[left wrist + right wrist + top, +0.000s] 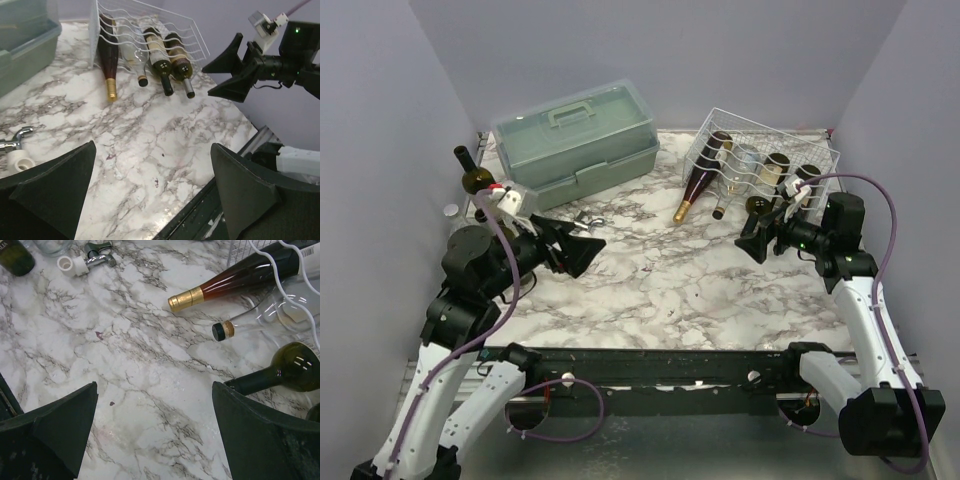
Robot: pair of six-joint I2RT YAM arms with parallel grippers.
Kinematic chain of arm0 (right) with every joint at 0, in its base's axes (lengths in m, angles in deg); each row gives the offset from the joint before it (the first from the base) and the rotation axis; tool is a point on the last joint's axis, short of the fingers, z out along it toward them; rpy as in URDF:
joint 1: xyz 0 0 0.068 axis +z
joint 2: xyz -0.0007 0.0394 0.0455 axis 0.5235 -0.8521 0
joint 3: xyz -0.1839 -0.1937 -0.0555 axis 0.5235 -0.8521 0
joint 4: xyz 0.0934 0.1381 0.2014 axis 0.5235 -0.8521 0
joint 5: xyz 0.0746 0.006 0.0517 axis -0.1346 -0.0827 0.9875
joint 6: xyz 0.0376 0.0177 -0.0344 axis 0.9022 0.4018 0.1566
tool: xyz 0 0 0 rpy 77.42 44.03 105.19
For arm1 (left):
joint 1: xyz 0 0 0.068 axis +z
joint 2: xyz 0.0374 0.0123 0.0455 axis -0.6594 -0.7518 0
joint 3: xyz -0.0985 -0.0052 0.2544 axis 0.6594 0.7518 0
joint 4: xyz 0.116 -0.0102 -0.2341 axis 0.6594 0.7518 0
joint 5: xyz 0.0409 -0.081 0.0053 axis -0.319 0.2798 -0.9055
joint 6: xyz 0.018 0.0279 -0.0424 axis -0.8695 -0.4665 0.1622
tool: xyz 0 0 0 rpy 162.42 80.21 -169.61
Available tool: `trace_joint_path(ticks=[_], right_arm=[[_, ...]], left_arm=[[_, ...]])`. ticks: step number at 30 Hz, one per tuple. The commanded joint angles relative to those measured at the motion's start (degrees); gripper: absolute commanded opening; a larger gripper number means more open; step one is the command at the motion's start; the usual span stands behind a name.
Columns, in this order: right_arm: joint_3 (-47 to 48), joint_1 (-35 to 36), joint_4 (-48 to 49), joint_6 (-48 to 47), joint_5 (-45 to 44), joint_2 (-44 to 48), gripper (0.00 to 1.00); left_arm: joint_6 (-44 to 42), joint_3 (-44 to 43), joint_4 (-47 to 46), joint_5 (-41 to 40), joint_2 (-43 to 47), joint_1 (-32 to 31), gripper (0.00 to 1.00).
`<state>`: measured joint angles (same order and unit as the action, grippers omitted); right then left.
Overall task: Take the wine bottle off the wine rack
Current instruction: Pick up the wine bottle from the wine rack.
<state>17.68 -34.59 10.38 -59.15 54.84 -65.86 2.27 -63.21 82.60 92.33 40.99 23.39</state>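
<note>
The white wire wine rack (767,150) stands at the back right, with several wine bottles lying abreast in it, necks toward me. The leftmost is a dark red bottle with gold foil (697,186); beside it lie a clear bottle (734,182) and green ones. In the left wrist view the rack (150,20) and the red bottle (108,60) are far ahead. My left gripper (582,248) (152,150) is open and empty over the table's left middle. My right gripper (757,235) (155,385) is open and empty, just in front of the rack, near a green bottle's neck (260,380).
A grey-green toolbox (575,140) sits at the back left. A dark green bottle (475,178) stands upright at the far left beside a clear glass (450,215). A metal tap with a white end (585,218) (87,261) lies in front of the toolbox.
</note>
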Motion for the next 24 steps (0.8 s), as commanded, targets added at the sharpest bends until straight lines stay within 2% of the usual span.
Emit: trace_joint_path(ticks=[1,16,24], right_arm=[[-1.1,-0.6,0.8,-0.7,-1.1,-0.2,1.0],[-2.5,-1.3,3.0,0.2,-1.9,-0.1,0.99],[-3.2,-1.5,3.8,0.3,-2.2,-0.8,1.0]], left_arm=[[-3.7,0.5,-2.4,-4.7,-3.7,-5.9,0.99],[-8.9,2.1,-13.0,-0.7,-16.6,-10.3,0.99],[-12.8,5.0,-14.7,-0.5,-20.4,-10.6,0.99]])
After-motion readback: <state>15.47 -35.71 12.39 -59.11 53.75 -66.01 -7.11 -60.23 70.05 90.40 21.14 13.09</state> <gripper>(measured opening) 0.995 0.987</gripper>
